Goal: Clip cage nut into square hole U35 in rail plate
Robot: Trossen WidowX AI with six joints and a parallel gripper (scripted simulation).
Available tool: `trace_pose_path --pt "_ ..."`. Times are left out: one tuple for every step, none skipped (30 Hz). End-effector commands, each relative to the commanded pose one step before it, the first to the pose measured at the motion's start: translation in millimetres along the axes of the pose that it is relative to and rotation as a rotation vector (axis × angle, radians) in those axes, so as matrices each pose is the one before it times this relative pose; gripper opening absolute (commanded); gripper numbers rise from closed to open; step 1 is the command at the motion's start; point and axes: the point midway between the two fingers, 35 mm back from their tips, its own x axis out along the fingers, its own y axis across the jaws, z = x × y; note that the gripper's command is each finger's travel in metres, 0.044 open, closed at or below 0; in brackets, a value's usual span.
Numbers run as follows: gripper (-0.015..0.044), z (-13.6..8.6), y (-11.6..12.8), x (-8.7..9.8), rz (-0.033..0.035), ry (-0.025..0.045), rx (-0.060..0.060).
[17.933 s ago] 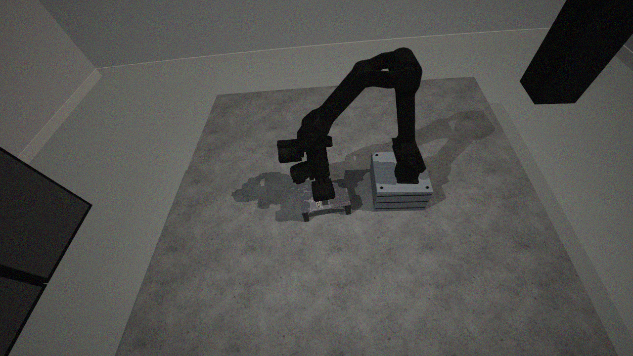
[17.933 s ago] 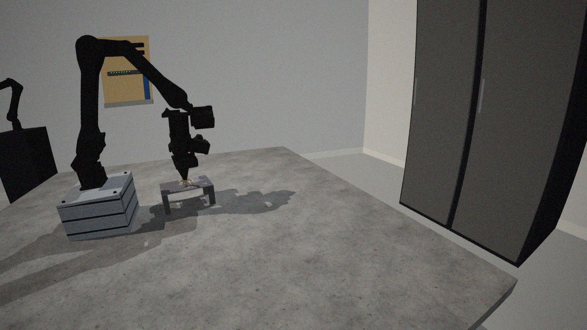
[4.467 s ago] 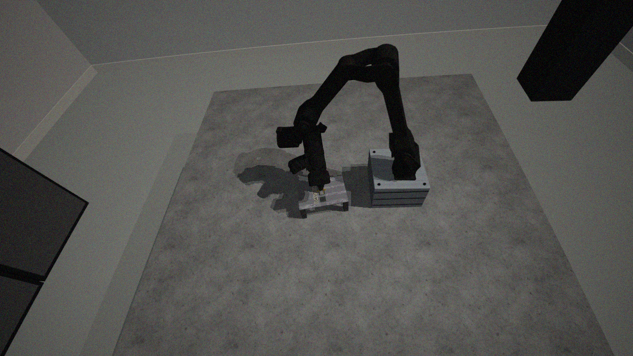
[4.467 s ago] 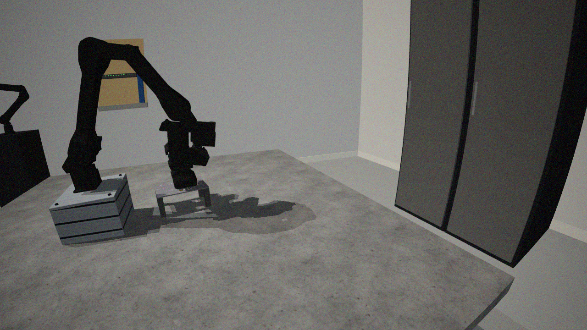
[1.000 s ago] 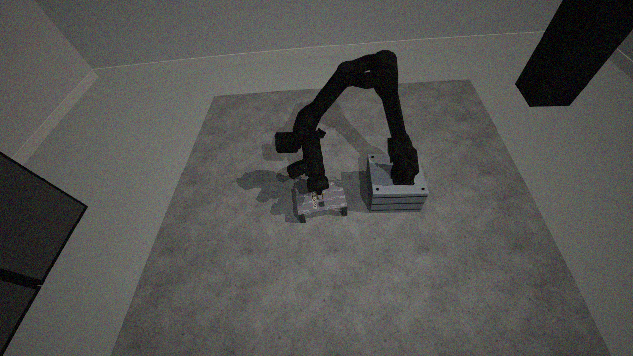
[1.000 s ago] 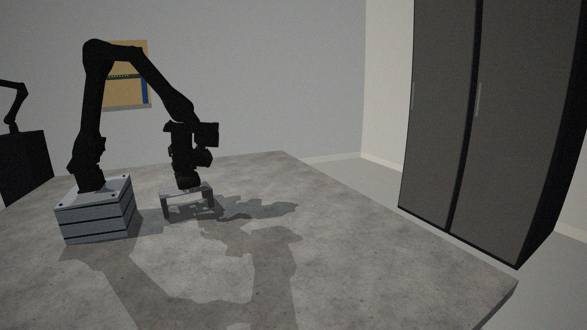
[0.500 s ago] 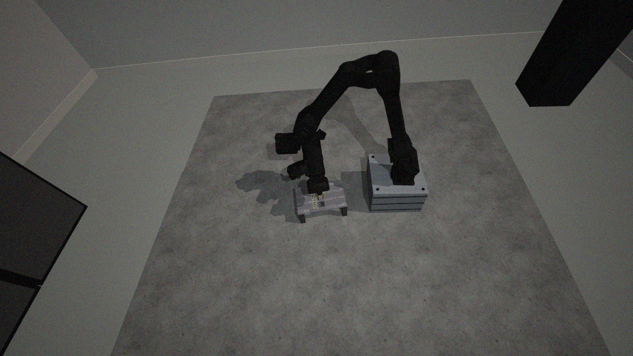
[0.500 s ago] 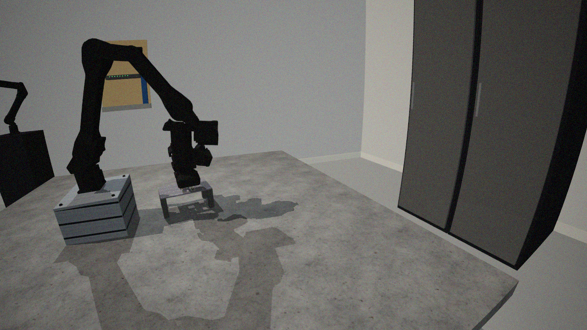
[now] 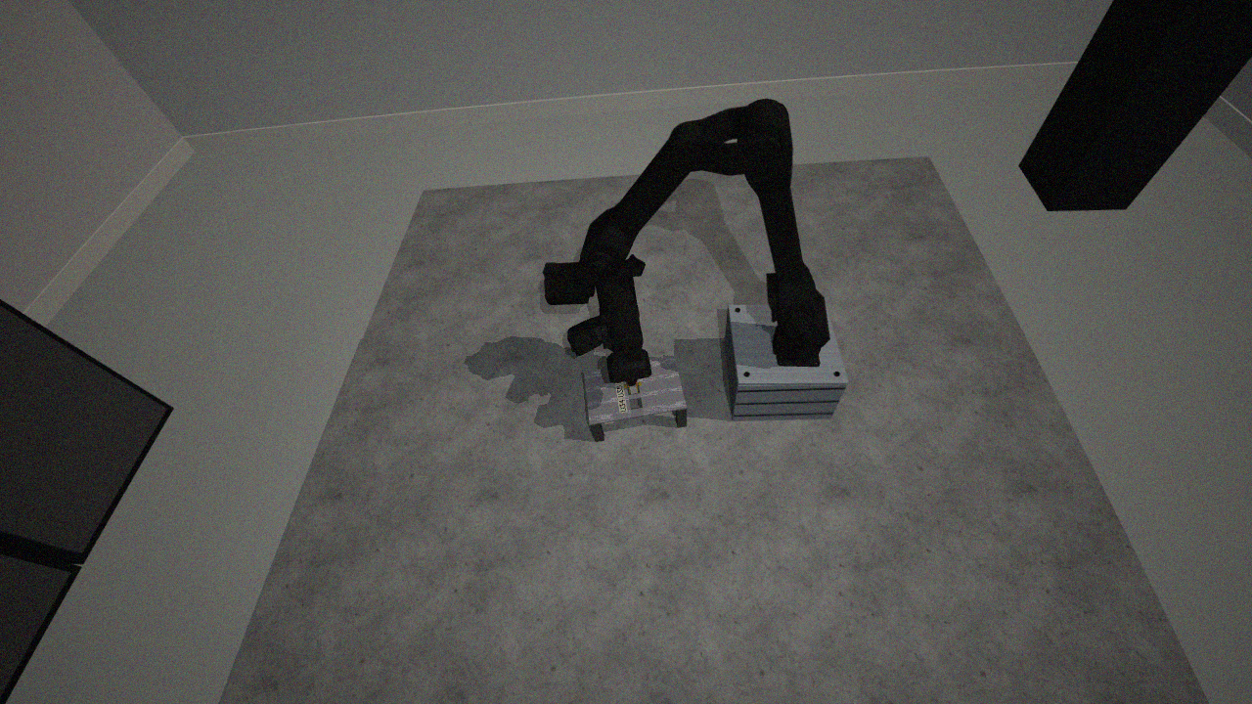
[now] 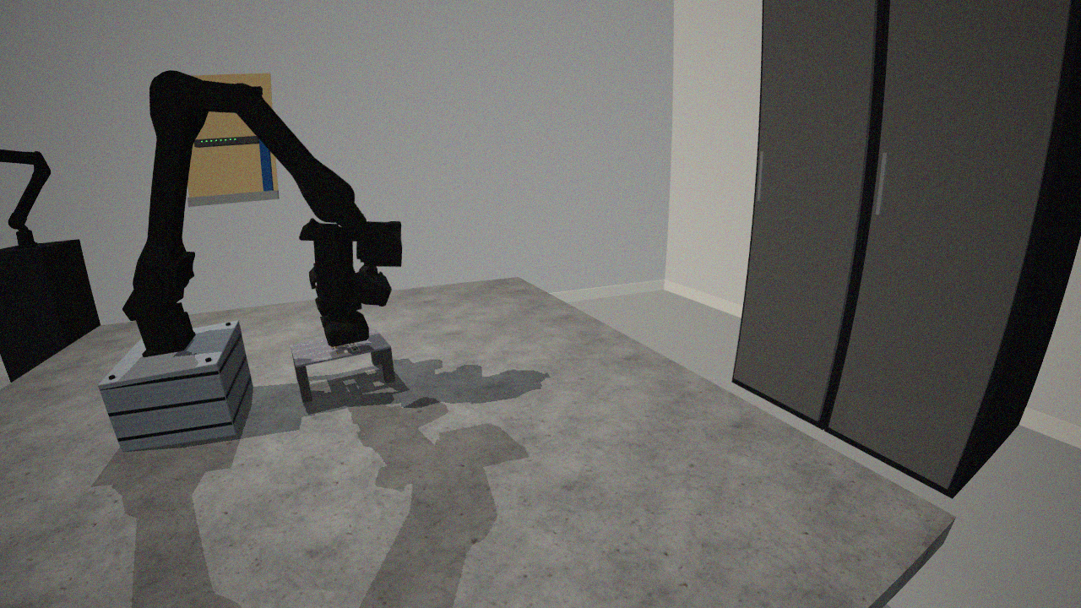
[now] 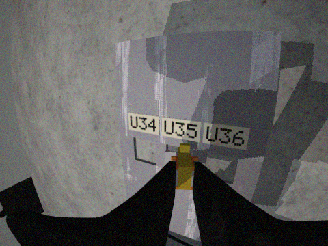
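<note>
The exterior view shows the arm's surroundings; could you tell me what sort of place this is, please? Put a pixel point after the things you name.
Probably a robotics lab or equipment room: tall dark cabinets [image 10: 816, 226], a second arm [image 10: 35, 185] on a black stand [image 10: 49, 302], and a wall panel [image 10: 226, 170] with green lights.
</note>
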Motion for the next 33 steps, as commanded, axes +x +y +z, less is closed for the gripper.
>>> trace_pose_path --pt "0.0025 0.05 -0.98 0.06 -0.00405 -0.0015 0.0026" --pt "0.0025 0.0 0.0 0.0 0.0 0.0 0.0" --pt "0.0025 0.0 0.02 0.0 -0.00055 0.0 0.0" --pt "0.0025 0.0 0.05 0.0 -0.00115 0.0 0.0" --pt "0.0025 0.0 0.07 0.0 -0.00152 0.0 0.0" --pt "0.0025 0.0 0.09 0.0 -0.00197 -0.00001 0.0" --pt "0.0025 0.01 0.11 0.0 -0.00255 -0.00002 0.0" --pt "0.0025 0.01 0.11 0.0 -0.00249 -0.00003 0.0" --pt "0.0025 0.0 0.03 0.0 -0.00055 0.0 0.0" --pt "0.0025 0.0 0.06 0.0 -0.00113 0.00001 0.0" --pt "0.0025 0.0 0.08 0.0 -0.00153 0.00001 0.0" --pt "0.0025 0.0 0.1 0.0 -0.00199 0.0 0.0" --pt "0.0025 0.01 0.13 0.0 -0.00251 -0.00001 0.0" --pt "0.0025 0.01 0.16 0.0 -0.00311 -0.00002 0.0" --pt "0.0025 0.01 0.15 0.0 -0.00298 -0.00003 0.0" --pt "0.0025 0.01 0.15 0.0 -0.00296 -0.00004 0.0" --pt "0.0025 0.01 0.15 0.0 -0.00293 -0.00006 0.0" --pt "0.0025 0.01 0.12 0.0 -0.00234 -0.00005 0.0" --pt "0.0025 0.0 0.07 0.0 -0.00146 -0.00004 0.0" --pt "0.0025 0.0 0.02 0.0 -0.00049 -0.00001 0.0" --pt "0.0025 0.0 0.0 0.0 0.0 0.0 0.0" --pt "0.0025 0.0 0.0 0.0 0.0 0.0 0.0" --pt "0.0025 0.0 0.0 0.0 0.0 0.0 0.0" --pt "0.0025 0.0 0.0 0.0 0.0 0.0 0.0" --pt "0.0025 0.0 0.03 0.01 -0.00063 0.00003 0.0" --pt "0.0025 0.0 0.05 0.02 -0.00121 0.00006 0.0" --pt "0.0025 0.0 0.08 0.02 -0.00181 0.00009 0.0" --pt "0.0025 0.0 0.11 0.03 -0.00243 0.00011 0.0" --pt "0.0025 0.0 0.12 0.04 -0.00288 0.00012 0.0" --pt "0.0025 0.0 0.14 0.04 -0.0033 0.00012 0.0" --pt "0.0025 0.0 0.15 0.04 -0.00355 0.00011 0.0" --pt "0.0025 0.0 0.16 0.04 -0.00363 0.0001 0.0" --pt "0.0025 0.0 0.16 0.04 -0.00364 0.00008 0.0"
